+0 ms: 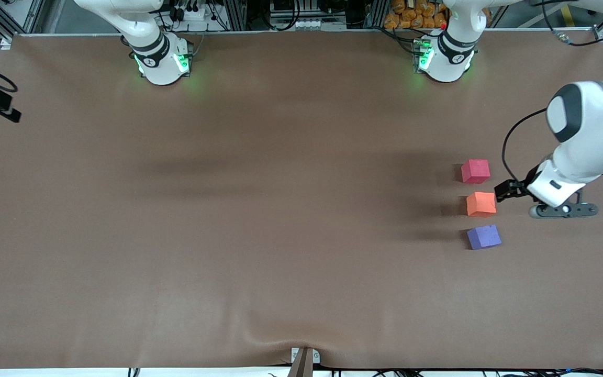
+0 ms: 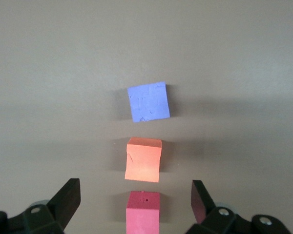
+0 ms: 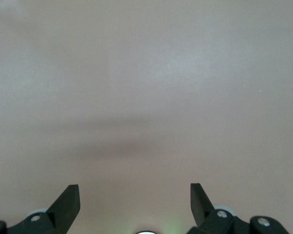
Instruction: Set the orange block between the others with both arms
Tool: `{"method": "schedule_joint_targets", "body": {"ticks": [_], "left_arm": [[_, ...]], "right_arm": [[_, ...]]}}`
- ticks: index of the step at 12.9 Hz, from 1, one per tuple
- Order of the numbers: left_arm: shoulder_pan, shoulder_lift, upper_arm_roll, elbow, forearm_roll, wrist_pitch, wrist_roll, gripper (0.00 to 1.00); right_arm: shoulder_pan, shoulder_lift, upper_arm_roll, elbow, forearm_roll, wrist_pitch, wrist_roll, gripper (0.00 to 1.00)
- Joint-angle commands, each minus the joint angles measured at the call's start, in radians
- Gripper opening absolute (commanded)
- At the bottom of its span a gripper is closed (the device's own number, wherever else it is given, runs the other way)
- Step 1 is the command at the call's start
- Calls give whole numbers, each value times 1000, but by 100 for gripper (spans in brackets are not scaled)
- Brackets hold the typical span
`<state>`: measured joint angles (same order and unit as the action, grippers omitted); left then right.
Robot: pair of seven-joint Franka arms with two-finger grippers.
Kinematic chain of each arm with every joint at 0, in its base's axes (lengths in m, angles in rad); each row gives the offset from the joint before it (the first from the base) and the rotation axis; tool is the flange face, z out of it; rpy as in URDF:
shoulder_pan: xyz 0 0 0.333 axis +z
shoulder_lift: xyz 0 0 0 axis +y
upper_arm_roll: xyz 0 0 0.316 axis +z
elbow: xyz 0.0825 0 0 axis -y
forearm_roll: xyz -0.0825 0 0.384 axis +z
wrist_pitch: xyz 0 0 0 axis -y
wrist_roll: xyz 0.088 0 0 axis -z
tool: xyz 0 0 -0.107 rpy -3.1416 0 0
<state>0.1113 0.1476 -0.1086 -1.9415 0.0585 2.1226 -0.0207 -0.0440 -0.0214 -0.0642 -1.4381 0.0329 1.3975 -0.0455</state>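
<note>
1. Front view: three cubes sit in a row on the counter (image 1: 259,220) toward the left arm's end. The red-pink cube (image 1: 475,171) lies farthest from the camera, the orange block (image 1: 481,204) in the middle, the purple-blue cube (image 1: 484,236) nearest. Small gaps separate them. The left claw (image 1: 506,190) hangs just beside the orange block, not touching it.
2. Left wrist view: the left claw's fingers (image 2: 68,196) are spread wide and empty. All three cubes stand free below.
3. Right wrist view: the right claw (image 3: 135,201) is released, over bare counter; that arm waits.
4. Judgement: placement looks done, the block released. The next move calls for lifting the left arm away without nudging the row.
</note>
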Motion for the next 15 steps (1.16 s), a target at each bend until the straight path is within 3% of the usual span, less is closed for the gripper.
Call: {"method": "schedule_joint_targets", "body": {"ticks": [1,4,6,10,15], "left_arm": [[8,-13,-20,158,11,-184,-2,100],[13,-17,-25,407,8,-444,1,100],[10,-51,-31,482,1,-541,-7,100],[7,-132,-54,472,-9,-616,-19,100],[-62,-267,24,322,-52,-598,-13,100]], "right_arm": [[-13,-6,12,15,-4,-11,7,100],[-13,-5,12,15,-11,-55,6,100],[-13,-2,12,4,-21,-72,6,100],[-5,-2,15,5,-24,-78,6,100],[-11,-5,12,7,-19,-100,6,100]]}}
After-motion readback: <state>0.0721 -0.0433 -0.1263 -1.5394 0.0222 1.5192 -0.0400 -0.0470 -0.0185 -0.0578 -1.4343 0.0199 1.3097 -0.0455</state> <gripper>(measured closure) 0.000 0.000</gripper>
